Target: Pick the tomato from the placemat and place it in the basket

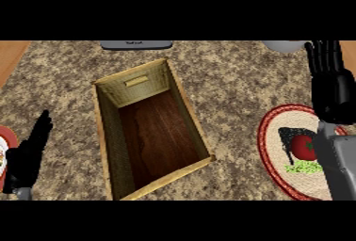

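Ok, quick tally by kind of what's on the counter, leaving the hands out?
Rectangular wooden basket: 1
Round woven red-rimmed placemat: 1
Red tomato: 1
Cut-off items at the edges: 3 (grey item at top, pale item at top right, red-and-white item at left)
Total: 6

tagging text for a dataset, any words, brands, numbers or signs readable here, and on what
Grey object at the top edge: a small dark marking, too blurred to read.
Pale tag on the inner wall of the basket: no lettering shows.
No other text shows.
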Motion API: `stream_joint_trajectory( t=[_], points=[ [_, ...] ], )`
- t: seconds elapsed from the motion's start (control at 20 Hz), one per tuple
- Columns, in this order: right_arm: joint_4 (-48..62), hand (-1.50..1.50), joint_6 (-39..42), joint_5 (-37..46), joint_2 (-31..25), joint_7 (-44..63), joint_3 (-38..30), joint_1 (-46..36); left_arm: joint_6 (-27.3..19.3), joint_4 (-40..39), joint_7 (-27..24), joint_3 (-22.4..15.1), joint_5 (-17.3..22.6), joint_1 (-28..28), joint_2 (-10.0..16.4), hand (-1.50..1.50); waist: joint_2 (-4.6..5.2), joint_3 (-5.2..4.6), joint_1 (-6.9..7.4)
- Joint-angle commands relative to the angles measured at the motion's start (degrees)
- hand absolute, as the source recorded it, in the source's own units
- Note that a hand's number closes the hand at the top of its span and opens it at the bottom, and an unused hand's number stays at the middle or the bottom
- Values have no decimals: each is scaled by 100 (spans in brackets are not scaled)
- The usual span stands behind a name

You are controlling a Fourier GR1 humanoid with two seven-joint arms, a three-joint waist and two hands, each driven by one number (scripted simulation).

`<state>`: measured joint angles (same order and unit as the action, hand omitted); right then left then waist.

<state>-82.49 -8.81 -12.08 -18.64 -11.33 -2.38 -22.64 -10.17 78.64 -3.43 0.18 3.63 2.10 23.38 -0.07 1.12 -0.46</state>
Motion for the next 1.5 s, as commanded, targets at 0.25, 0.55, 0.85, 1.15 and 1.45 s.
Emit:
stream_joint_trajectory(
  t=[0.25,0.55,0.85,1.15,1.45],
  points=[
    [991,150,3468,-2516,-145,-1040,-757,1013,150,37,514,-212,12,-731,-122,0,118,-24,-249],
    [109,-150,3942,-1561,206,-3805,-1020,2216,447,100,1335,-372,141,-1069,-134,0,-5,-101,-123],
    [20,-150,2477,-457,-1130,-2661,-1730,2492,334,60,1357,-470,-17,-1058,-266,0,1,-128,-136],
    [-167,-150,3085,654,-2891,-2465,-1956,3307,253,38,1426,-438,-140,-1154,-201,0,-13,-125,-190],
    [274,-150,4412,1071,-3973,-2950,-1727,3521,178,91,1613,-712,-185,-1276,-619,0,14,-109,-7]
  ],
)
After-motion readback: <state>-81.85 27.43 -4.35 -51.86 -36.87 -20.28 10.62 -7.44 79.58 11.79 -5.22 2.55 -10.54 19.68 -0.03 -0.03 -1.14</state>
